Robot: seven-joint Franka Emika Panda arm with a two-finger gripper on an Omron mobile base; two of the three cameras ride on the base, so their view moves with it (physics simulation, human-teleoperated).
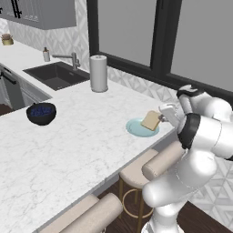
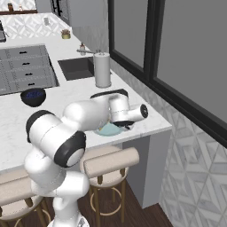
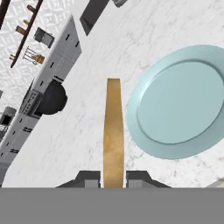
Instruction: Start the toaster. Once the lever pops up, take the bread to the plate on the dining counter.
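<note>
My gripper [image 3: 113, 177] is shut on the bread [image 3: 113, 131], a thin tan slice seen edge-on between the two dark fingertips [image 3: 89, 179]. In the left base view the bread [image 1: 151, 120] hangs tilted just above the right side of the plate [image 1: 139, 129], with the gripper [image 1: 163, 116] at its right edge. The pale blue-green plate [image 3: 183, 103] lies bare on the white marble dining counter [image 1: 82, 136], near its right end. From the right base view my arm hides only the back part of the plate [image 2: 107, 130]. The toaster is in the hand view, on the far counter.
A dark bowl of blueberries [image 1: 41, 113] sits on the counter's left. Behind the plate a paper towel roll [image 1: 98, 73] stands next to a dark sink [image 1: 57, 74]. Beige stools [image 1: 145, 168] line the counter's near edge. Dark-framed windows run along the back.
</note>
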